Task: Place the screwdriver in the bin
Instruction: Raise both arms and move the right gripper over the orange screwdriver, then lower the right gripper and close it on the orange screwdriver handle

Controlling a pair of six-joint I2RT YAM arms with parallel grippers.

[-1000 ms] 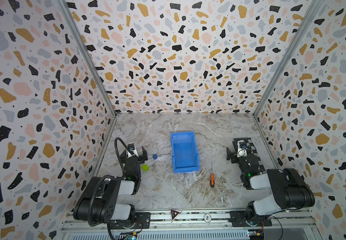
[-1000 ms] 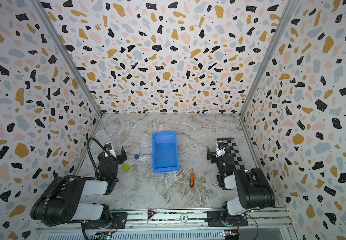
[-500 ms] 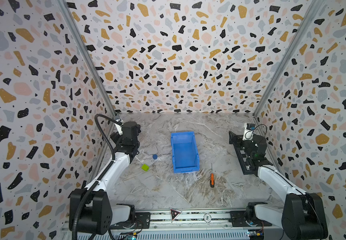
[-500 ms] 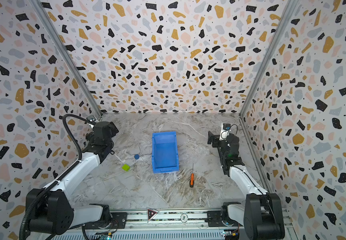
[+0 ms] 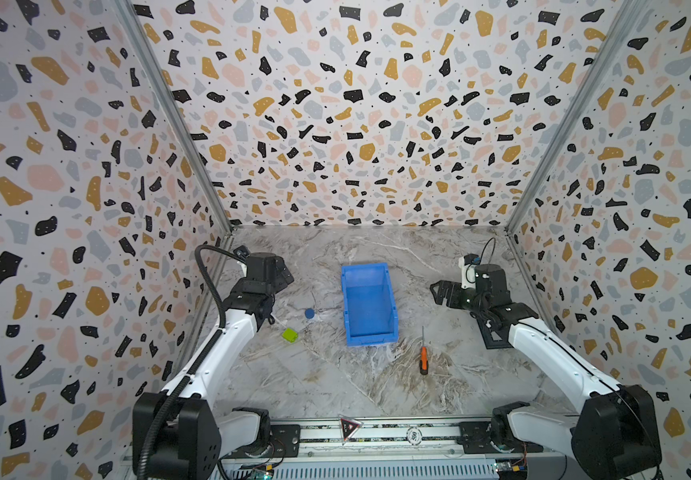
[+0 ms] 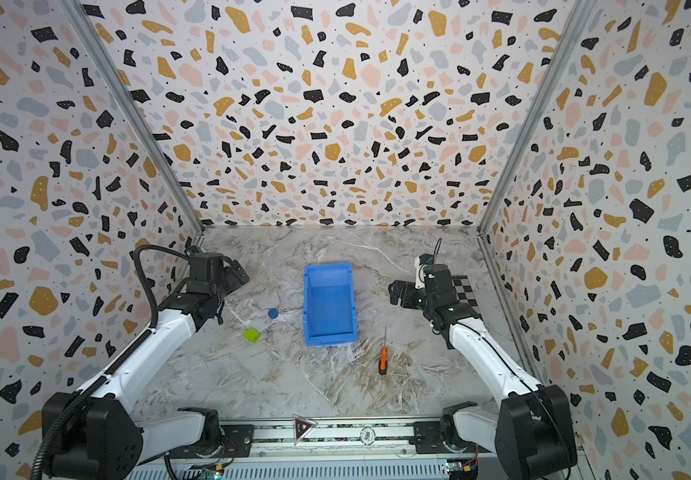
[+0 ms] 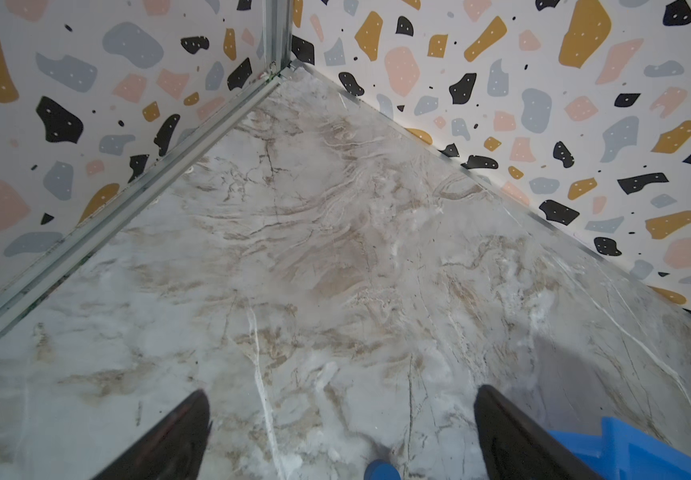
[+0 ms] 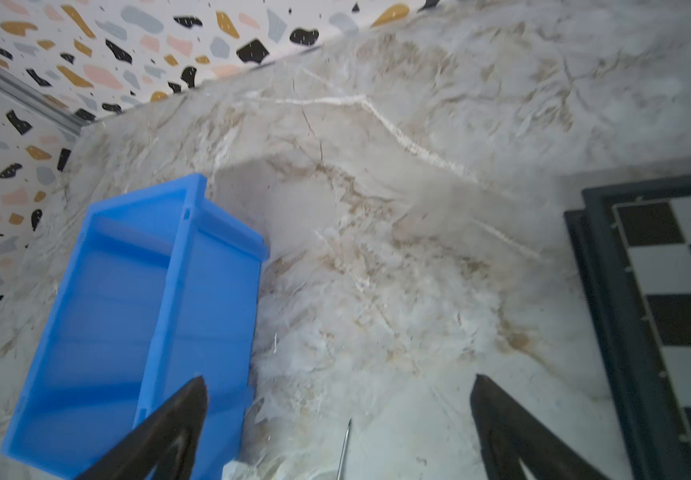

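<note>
Two hands: left hand (image 7: 341, 392) and right hand (image 8: 339, 379), both spread wide, nothing held.
Left hand position: above tabletop (image 5: 314, 386), near far left corner.
Right hand position: above tabletop, between bin (image 5: 371, 337) and chessboard (image 6: 464, 291).
Screwdriver (image 5: 423, 360): flat on tabletop, just off bin's near right corner, shaft toward back wall.
Bin: mid-tabletop, upright, long sides running front to back.
Other items: blue disc (image 5: 309, 313) and green block (image 5: 289, 335), left of bin.

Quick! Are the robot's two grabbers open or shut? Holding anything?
Left gripper: open, holding nothing.
Right gripper: open, holding nothing.
</note>
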